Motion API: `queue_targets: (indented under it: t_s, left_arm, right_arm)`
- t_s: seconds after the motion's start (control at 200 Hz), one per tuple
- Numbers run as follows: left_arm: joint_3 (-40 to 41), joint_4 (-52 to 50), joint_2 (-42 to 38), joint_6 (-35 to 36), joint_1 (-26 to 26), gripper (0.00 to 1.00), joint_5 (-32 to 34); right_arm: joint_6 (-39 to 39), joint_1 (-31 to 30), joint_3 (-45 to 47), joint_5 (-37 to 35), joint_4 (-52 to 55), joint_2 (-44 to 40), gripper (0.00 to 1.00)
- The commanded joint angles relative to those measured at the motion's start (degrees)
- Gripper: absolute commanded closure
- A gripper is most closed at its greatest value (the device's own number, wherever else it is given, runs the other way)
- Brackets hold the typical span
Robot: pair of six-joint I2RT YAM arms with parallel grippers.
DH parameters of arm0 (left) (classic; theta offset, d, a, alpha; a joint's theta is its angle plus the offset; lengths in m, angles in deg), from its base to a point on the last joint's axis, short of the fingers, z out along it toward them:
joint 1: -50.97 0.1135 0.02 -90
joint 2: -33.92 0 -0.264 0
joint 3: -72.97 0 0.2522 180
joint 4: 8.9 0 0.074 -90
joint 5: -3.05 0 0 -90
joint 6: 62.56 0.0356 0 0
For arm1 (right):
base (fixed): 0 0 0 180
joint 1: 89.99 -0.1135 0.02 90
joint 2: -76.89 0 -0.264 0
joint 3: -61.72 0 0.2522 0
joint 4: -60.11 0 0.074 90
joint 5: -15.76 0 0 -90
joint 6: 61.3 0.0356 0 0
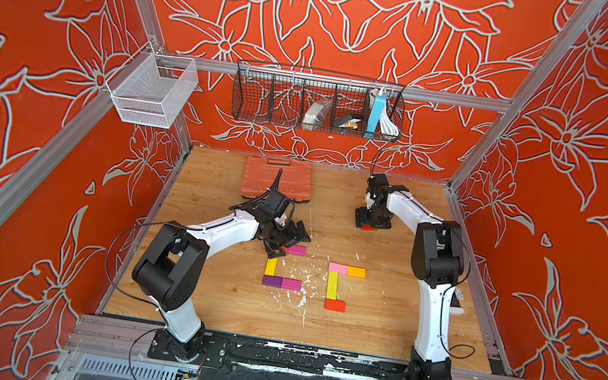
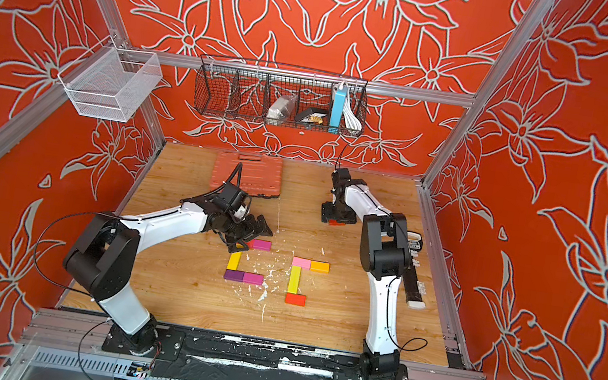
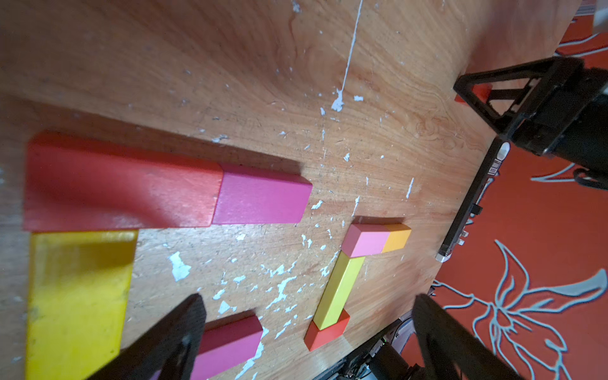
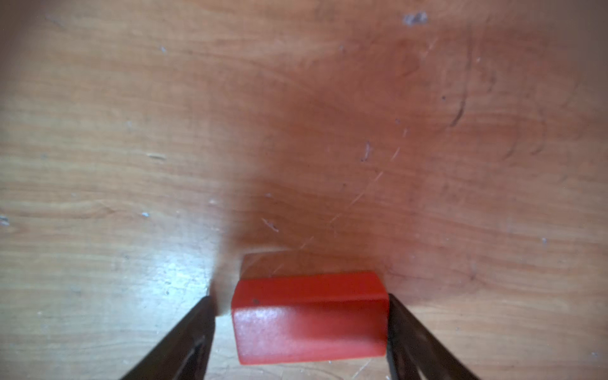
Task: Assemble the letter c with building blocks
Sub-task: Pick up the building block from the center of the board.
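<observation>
Two groups of building blocks lie mid-table. In the left group a yellow block [image 1: 271, 266] stands between a magenta block [image 1: 297, 250] and a purple [image 1: 272, 281] and magenta [image 1: 291, 284] pair. A red block [image 3: 121, 184] butts against the upper magenta one. The right group is pink [image 1: 338, 268], orange [image 1: 356, 272], yellow [image 1: 332, 285] and red [image 1: 335, 305]. My left gripper [image 1: 292, 240] hovers open and empty over the left group. Farther back, my right gripper [image 4: 299, 297] straddles a lone red block [image 4: 309, 322]. One finger touches it and a small gap shows at the other.
A ribbed orange case [image 1: 277, 179] lies at the back of the table behind the left arm. A black device [image 2: 414, 273] lies along the right edge. A black wire basket [image 1: 317, 103] and a white mesh basket [image 1: 151, 90] hang on the frame. White flecks dot the wood.
</observation>
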Motion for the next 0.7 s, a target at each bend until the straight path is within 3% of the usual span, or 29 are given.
queue_targets:
  t_s: [0.0,0.155,0.345,0.691]
  left_arm:
    - [-0.8,0.5,0.4,-0.3,0.4,0.02,-0.7]
    - [-0.3,0.7,0.0,-0.5,0.4,0.01,-0.7]
    - [1.0,1.2,-1.4,-1.2,0.4,0.02,-0.7]
    - [6.9,2.0,-9.1,-3.3,-0.7,0.02,-0.4]
  right_arm:
    - [0.3,0.6,-0.3,-0.6,1.4,1.8,0.27]
    - [2.1,0.6,1.5,-0.4,1.1,0.1,0.38]
    - [5.2,0.6,7.2,-0.4,-0.7,-5.4,0.43]
    - [11.0,-2.3,28.6,1.2,-3.5,-27.6,0.46]
